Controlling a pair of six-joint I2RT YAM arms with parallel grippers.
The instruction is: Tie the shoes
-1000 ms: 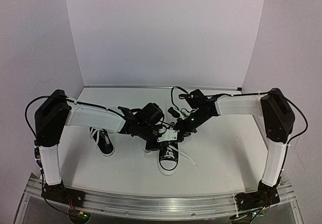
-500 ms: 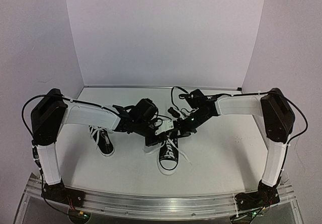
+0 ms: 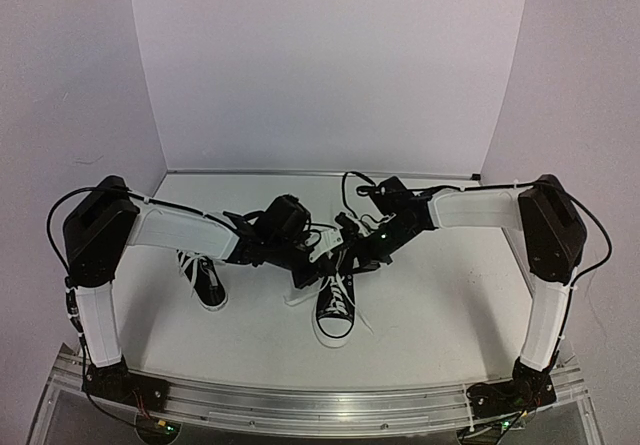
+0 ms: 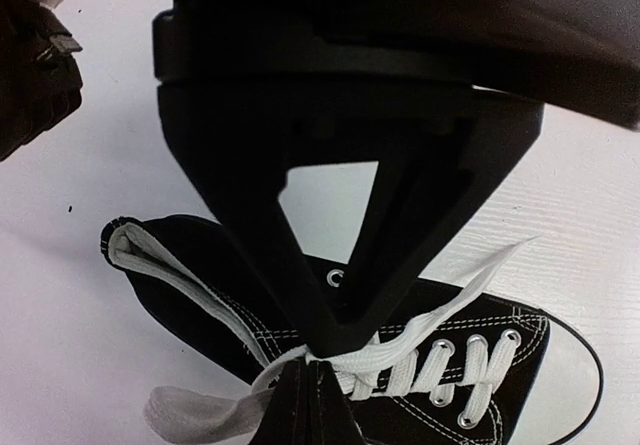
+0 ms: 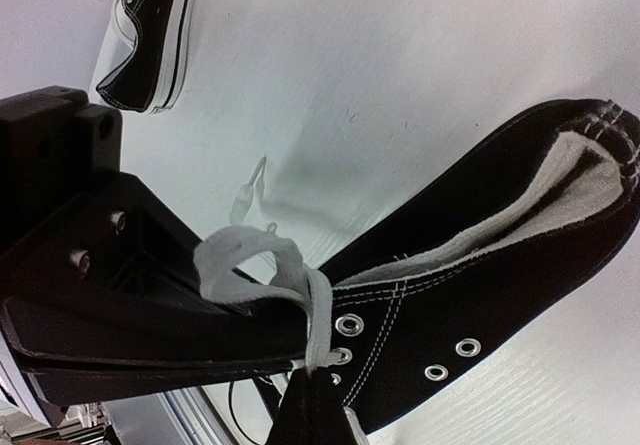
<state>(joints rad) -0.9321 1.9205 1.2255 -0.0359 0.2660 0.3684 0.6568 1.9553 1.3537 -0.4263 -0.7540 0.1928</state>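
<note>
One black sneaker point(image 3: 336, 312) with white laces and a white toe cap lies at the table's middle, toe toward me. The other sneaker point(image 3: 206, 281) lies to its left under the left arm. My left gripper point(image 3: 316, 256) and right gripper point(image 3: 350, 254) meet just above the middle shoe's opening. In the left wrist view the left gripper point(image 4: 318, 357) is shut on a white lace point(image 4: 440, 315) over the shoe point(image 4: 200, 295). In the right wrist view the right gripper point(image 5: 318, 370) is shut on a looped lace point(image 5: 250, 250) beside the shoe's eyelets point(image 5: 480, 295).
White walls enclose the white table point(image 3: 440, 305) at the back and sides. The second sneaker also shows in the right wrist view point(image 5: 140, 35). A loose lace end point(image 3: 372, 315) trails to the right of the middle shoe. An aluminium rail point(image 3: 320, 400) runs along the near edge.
With the right gripper hardly moving, the left gripper has moved a little away from me and to the left over the middle shoe, drawing the laces up. The shoes have stayed in place.
</note>
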